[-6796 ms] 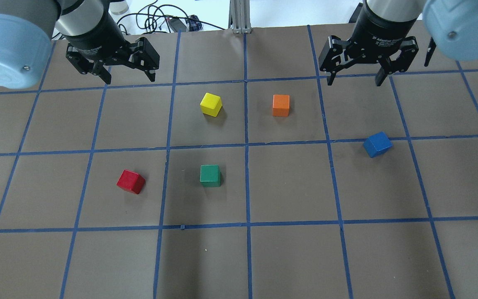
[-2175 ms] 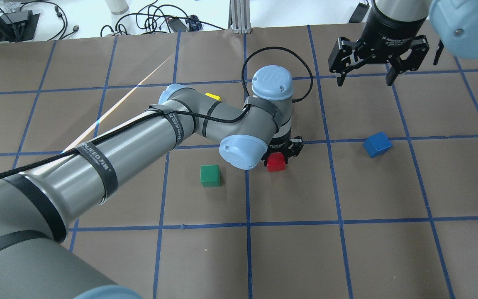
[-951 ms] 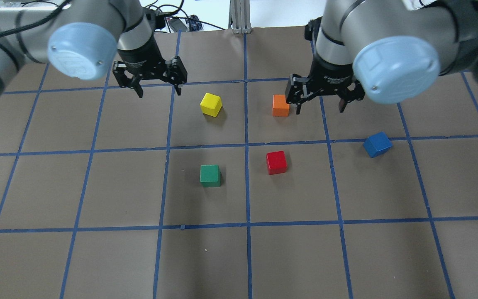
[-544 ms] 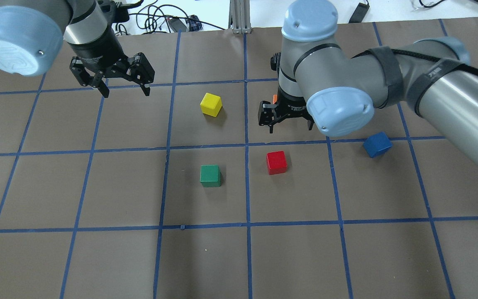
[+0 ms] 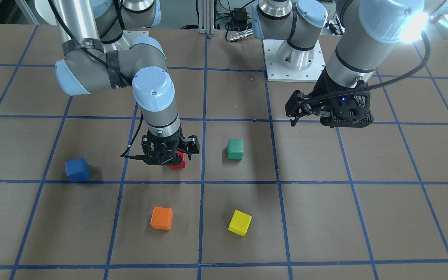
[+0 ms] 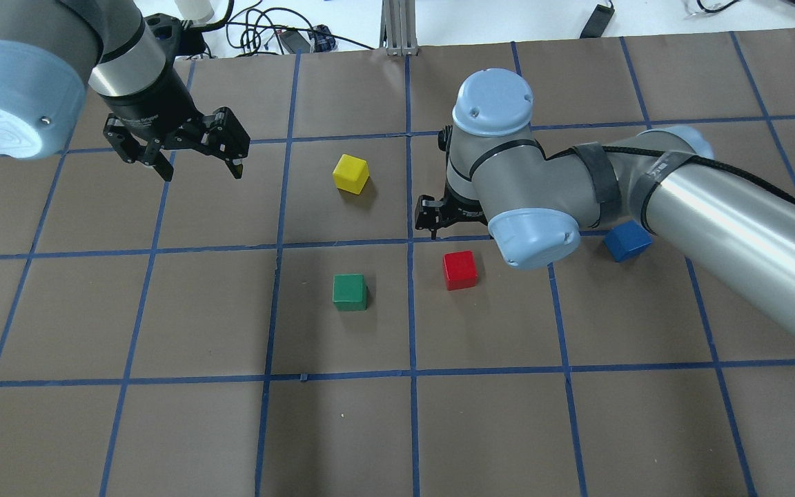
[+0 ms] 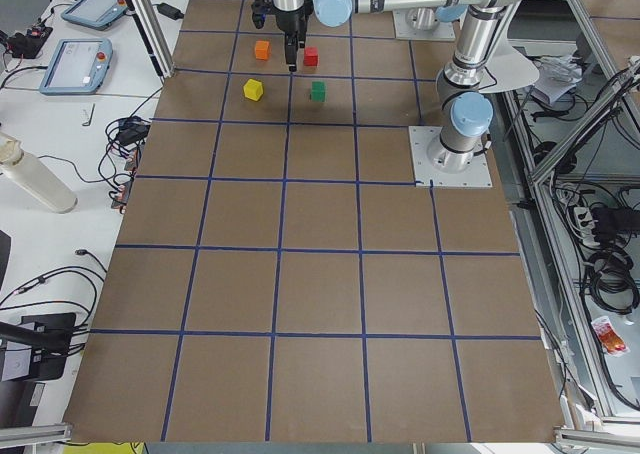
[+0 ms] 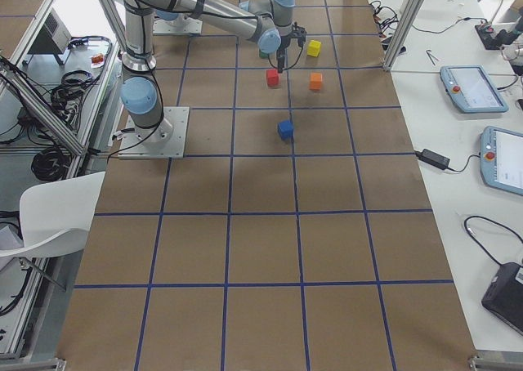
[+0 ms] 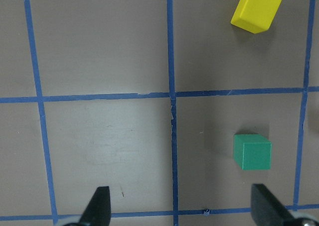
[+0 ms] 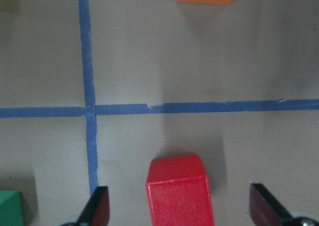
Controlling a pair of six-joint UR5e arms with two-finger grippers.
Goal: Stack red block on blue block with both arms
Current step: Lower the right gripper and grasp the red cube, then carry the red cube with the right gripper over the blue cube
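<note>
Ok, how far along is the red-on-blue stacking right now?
Done: nothing stacked yet; the red block and blue block lie apart. In hand: the right gripper hovers by the red block, jaws open. Remaining: grip it, carry it, set it on the blue block. The left gripper is open, empty.

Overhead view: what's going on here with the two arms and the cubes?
The right arm's claw hangs open over the small matte red cube, gaps on both sides, gripping nothing. The small matte blue cube sits apart with nothing stacked on it. The left arm's claw is open and empty, away from both cubes.
</note>
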